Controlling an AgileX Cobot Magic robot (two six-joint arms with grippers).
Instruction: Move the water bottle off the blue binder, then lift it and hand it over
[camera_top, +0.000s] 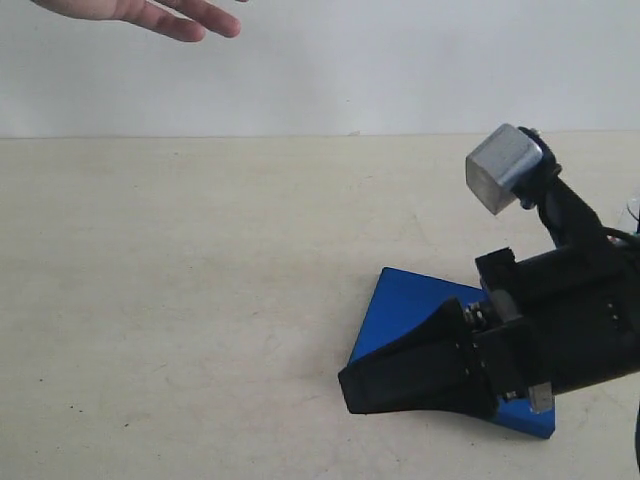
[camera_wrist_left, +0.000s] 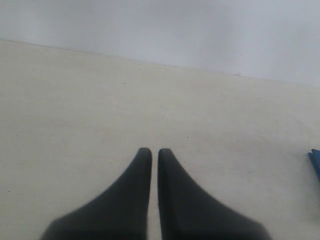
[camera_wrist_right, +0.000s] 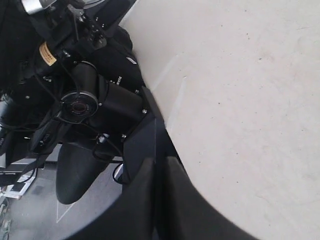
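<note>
blue binder (camera_top: 410, 305) lies partly hidden by the closed right gripper (camera_top: 352, 385).

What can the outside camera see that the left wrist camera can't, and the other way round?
Only the exterior view shows a person's open hand at the top and the right gripper, shut, high over the blue binder. Only the left wrist view shows the left gripper, shut and holding nothing. Both show the beige table and the pale wall; the wrist view catches just a sliver of the binder at its edge.
</note>
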